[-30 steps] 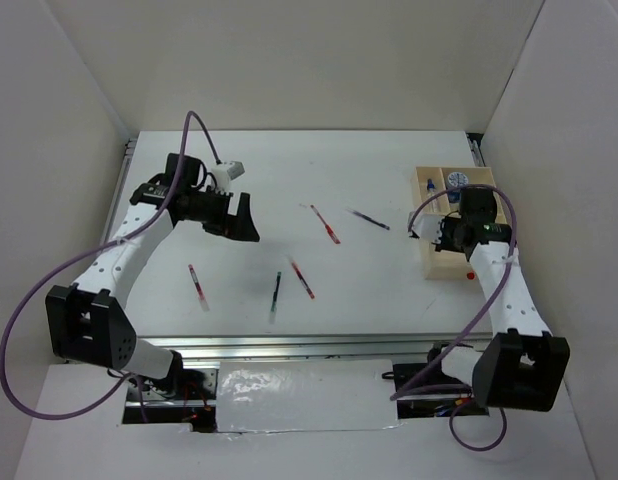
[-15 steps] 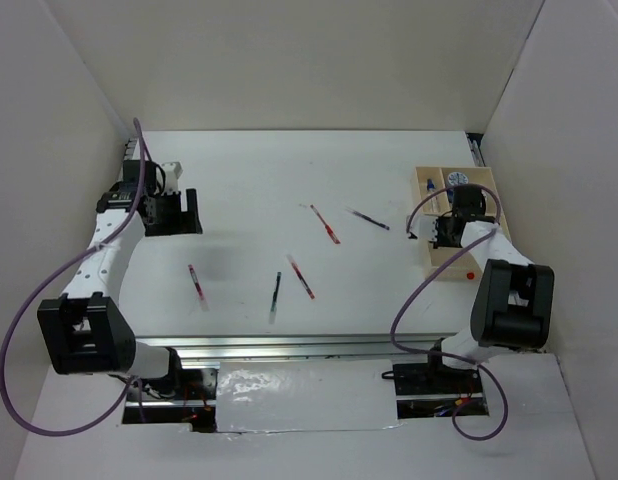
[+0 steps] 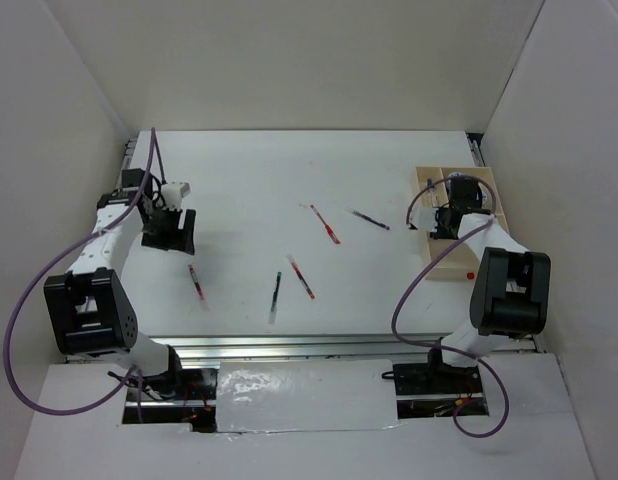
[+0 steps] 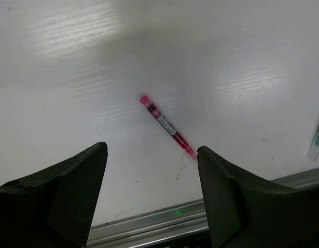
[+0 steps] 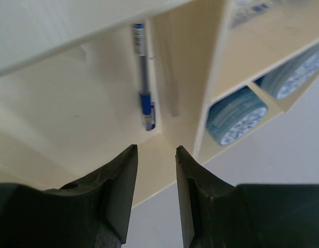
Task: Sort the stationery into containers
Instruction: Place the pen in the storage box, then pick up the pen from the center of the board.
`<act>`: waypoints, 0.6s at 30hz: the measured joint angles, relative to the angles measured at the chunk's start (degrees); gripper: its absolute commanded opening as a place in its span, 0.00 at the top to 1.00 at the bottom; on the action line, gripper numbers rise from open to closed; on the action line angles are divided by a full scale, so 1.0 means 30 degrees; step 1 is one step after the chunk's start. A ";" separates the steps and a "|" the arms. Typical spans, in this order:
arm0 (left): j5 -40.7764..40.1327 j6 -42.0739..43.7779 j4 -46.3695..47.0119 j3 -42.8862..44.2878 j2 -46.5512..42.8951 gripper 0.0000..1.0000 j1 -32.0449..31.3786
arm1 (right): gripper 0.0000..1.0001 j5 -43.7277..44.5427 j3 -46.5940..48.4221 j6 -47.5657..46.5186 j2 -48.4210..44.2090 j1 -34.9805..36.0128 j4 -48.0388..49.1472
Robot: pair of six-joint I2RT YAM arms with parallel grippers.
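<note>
Left gripper wide open over a red pen; right gripper at the tray, empty.
In the left wrist view we saw the left gripper with its fingers spread wide and nothing between them. The red pen lay flat on the counter just ahead of the fingertips, slanted across the gap, and a teal pen lay well off to its right. The right gripper hung over the beige tray, its fingers only narrowly apart and holding nothing. Ahead of it a blue pen lay in the long compartment against the divider. To its right, across that divider, two patterned rolls sat in small compartments. From above, three more pens lay on the counter between the two grippers.
</note>
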 measured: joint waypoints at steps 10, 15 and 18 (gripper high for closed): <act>0.5595 1.9875 -0.4852 0.3337 -0.0015 0.25 0.0539 | 0.54 -0.2098 0.5202 0.3563 -0.0109 0.0291 -0.3016; 0.4903 2.8130 -0.7060 0.1821 0.0000 0.31 0.0372 | 0.53 -0.3869 0.7388 0.5909 -0.1450 0.0437 -0.4517; 0.4116 3.1277 -0.7752 0.1115 0.0087 0.33 0.0277 | 0.53 -0.4401 0.6987 0.6849 -0.2871 0.0947 -0.5450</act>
